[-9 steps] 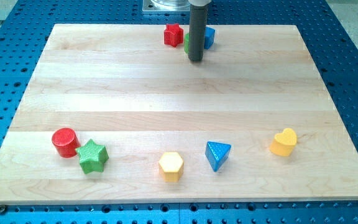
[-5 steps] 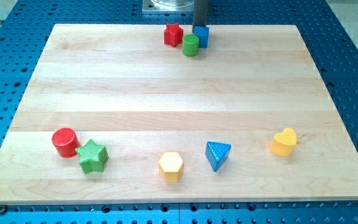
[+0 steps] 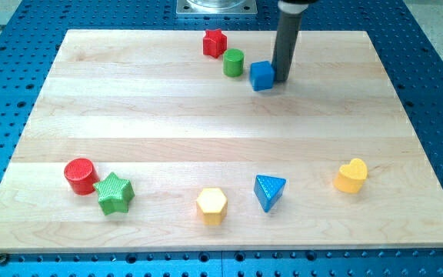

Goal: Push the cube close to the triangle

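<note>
The blue cube (image 3: 261, 75) sits near the view's top, right of centre. My tip (image 3: 281, 79) stands right against the cube's right side, touching or nearly touching it. The blue triangle (image 3: 269, 191) lies near the view's bottom, far below the cube, almost straight down from it. The rod rises from the tip to the view's top edge.
A green cylinder (image 3: 234, 61) and a red star (image 3: 214, 42) sit just left of the cube. A yellow hexagon (image 3: 211, 205) lies left of the triangle, a yellow heart (image 3: 351, 175) to its right. A red cylinder (image 3: 80, 175) and a green star (image 3: 114, 192) sit at bottom left.
The rod moved from the left of the cube, behind it, to its right side. The blue cube slid down and right, away from the green cylinder.
</note>
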Robot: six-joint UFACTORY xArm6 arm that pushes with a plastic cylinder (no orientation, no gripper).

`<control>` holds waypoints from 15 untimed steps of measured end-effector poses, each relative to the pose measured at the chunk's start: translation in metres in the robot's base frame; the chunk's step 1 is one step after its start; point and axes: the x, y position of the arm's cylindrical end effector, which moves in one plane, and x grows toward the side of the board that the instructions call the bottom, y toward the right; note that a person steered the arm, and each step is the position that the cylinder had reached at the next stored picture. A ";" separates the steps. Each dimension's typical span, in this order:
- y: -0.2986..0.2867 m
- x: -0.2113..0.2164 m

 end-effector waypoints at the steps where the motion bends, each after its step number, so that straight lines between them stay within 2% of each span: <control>1: -0.001 0.090; 2: 0.038 0.059; 3: 0.017 -0.014; 5: -0.064 -0.024; 6: -0.096 0.067; 7: -0.116 0.107; 8: -0.152 0.107; 9: -0.233 0.092; 10: -0.198 0.048; 11: -0.122 0.056; 12: -0.045 0.094; 13: -0.020 0.074; 14: -0.008 0.109; 15: -0.014 0.167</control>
